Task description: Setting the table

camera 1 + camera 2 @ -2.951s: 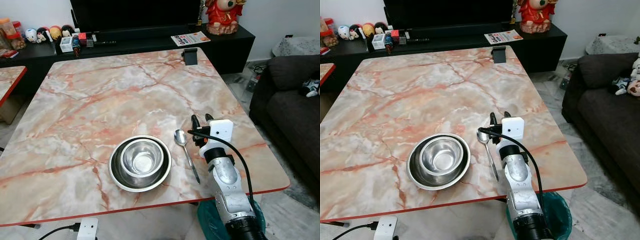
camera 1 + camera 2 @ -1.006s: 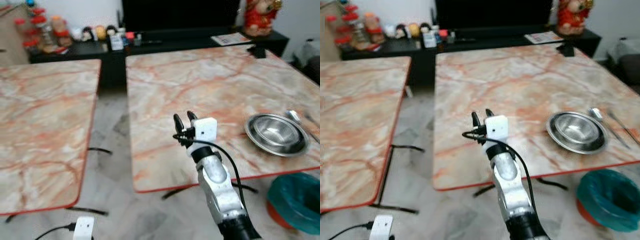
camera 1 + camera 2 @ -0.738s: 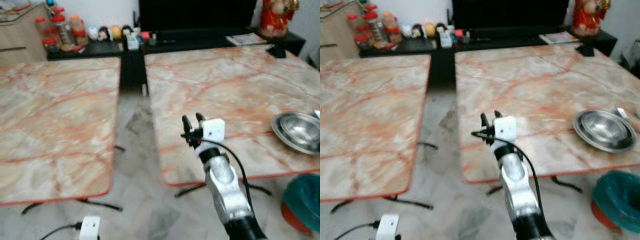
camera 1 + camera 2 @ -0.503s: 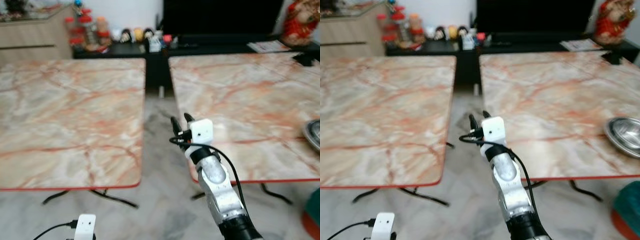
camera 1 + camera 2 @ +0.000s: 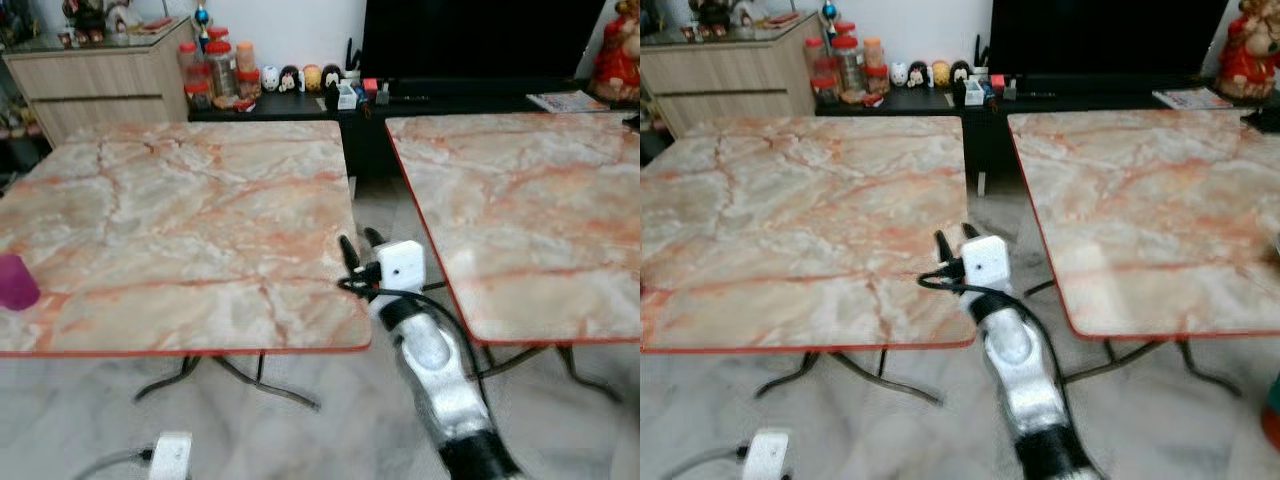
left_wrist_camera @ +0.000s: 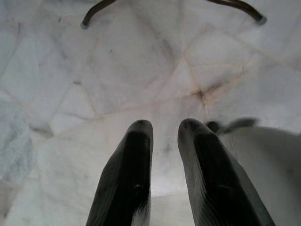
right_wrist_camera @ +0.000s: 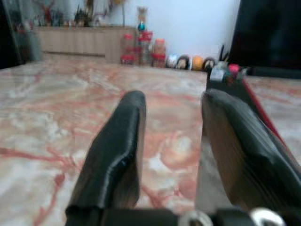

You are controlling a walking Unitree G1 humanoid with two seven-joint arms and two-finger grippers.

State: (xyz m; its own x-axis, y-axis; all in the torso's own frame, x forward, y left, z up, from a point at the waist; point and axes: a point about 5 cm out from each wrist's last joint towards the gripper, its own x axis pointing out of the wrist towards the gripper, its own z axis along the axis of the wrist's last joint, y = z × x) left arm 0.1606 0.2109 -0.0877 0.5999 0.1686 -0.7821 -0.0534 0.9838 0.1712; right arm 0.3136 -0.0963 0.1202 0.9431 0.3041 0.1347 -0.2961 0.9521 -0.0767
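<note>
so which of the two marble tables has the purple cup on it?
The left marble table: the small purple cup sits by its near left edge. The right marble table carries no cup. The right gripper hangs between them.

Silver arm [image 5: 435, 375], black cable, black-fingered pincer [image 5: 357, 246]

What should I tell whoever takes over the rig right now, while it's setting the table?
Right gripper: open and empty, raised at the near right corner of the left table.
Left gripper: slightly open, empty, pointing down at the floor.
Things: a purple cup stands at the left table's left edge; right table beside it.
Done: nothing seen on the left table but the purple cup.
Left: fetch and place the tableware.
</note>
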